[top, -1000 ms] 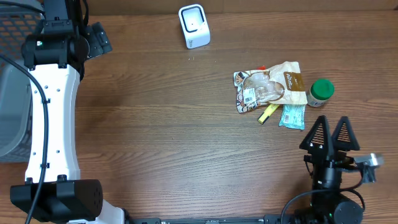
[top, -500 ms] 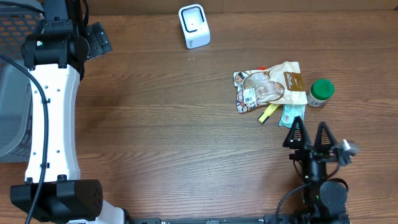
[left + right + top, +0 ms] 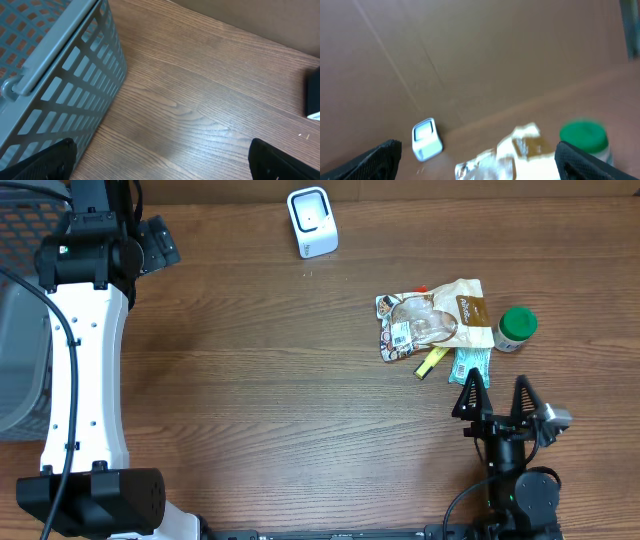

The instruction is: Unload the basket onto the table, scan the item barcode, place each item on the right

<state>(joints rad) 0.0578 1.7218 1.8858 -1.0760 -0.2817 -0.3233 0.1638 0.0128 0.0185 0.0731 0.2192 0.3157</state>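
Observation:
Several items lie in a pile at the right of the table: a clear-and-brown snack bag point(image 3: 432, 320) with a barcode label, a yellow piece point(image 3: 431, 363), a teal packet point(image 3: 470, 366) and a green-lidded bottle point(image 3: 517, 328). The white scanner point(image 3: 312, 222) stands at the far edge. My right gripper point(image 3: 497, 395) is open just on the near side of the pile, holding nothing. Its wrist view, blurred, shows the scanner point(image 3: 426, 139), the snack bag point(image 3: 507, 155) and the bottle point(image 3: 583, 137) ahead of the right gripper point(image 3: 485, 167). My left gripper point(image 3: 165, 167) is open and empty over bare wood.
A grey mesh basket point(image 3: 18, 330) sits at the table's left edge, close beside the left gripper in its wrist view, where the basket point(image 3: 55, 65) fills the left side. The white left arm point(image 3: 88, 350) runs along the left. A brown wall backs the table.
My right gripper has moved left and a little toward the pile, its fingers now just short of the teal packet. The left arm and the items have not moved.

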